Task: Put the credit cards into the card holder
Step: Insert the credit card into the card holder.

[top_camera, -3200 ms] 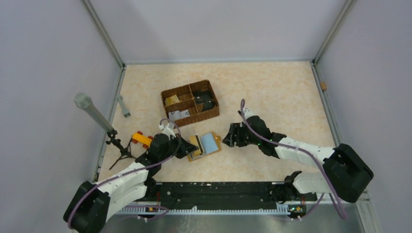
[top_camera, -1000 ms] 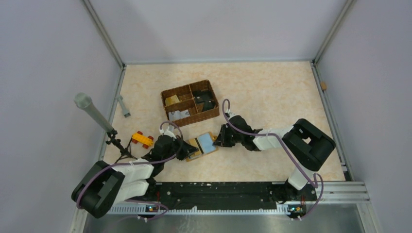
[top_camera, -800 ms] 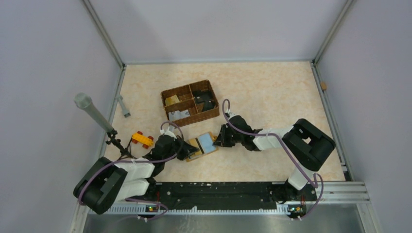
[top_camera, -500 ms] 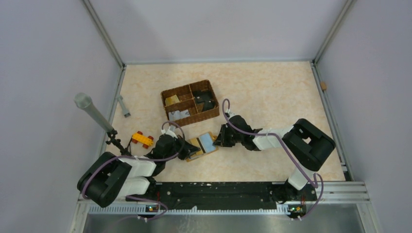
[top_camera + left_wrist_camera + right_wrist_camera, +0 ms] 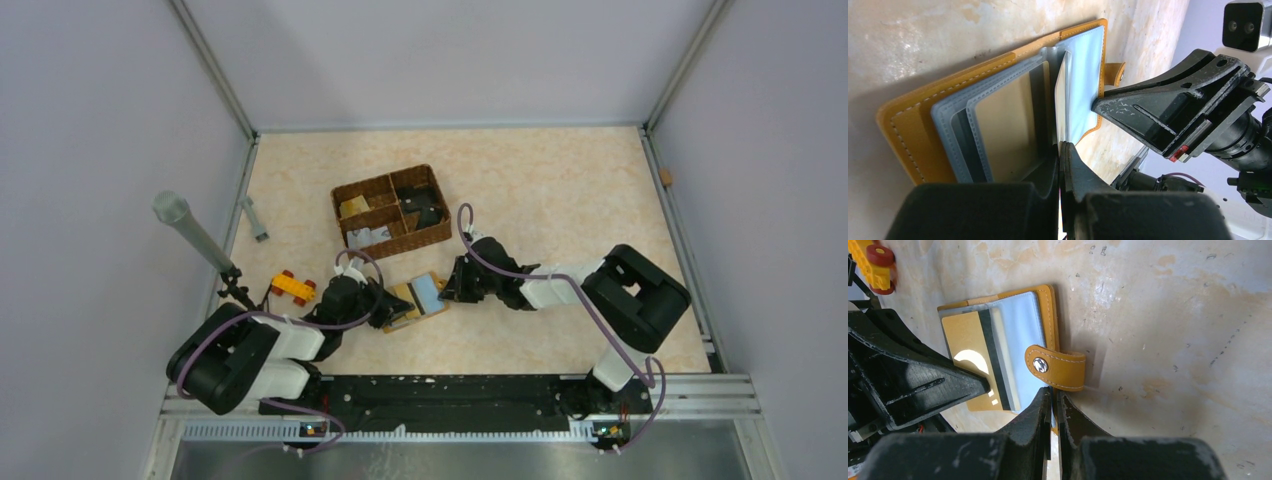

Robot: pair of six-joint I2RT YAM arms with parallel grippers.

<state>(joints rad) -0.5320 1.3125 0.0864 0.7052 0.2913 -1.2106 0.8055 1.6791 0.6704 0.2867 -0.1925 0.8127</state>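
The mustard-orange card holder [image 5: 430, 296] lies open on the table, grey sleeves up, between both grippers. My left gripper [image 5: 386, 305] is shut on a pale yellowish credit card [image 5: 965, 337] with a dark stripe. The card reaches over the holder's left sleeves and shows edge-on [image 5: 1061, 95] in the left wrist view. My right gripper [image 5: 1052, 396] is shut on the holder's right edge, just below the strap with its stud [image 5: 1040, 365]. More cards [image 5: 426, 207] sit in the basket.
A brown woven compartment basket [image 5: 391, 240] stands just behind the holder. An orange-and-red toy block [image 5: 292, 287] lies left of the left gripper. A microphone on a small tripod [image 5: 190, 232] and a grey bar [image 5: 254, 218] are at the left wall.
Over three seconds both arms folded lower and the holder slid slightly up and left. In the last second only the left arm's rear links shifted right; both grips held.
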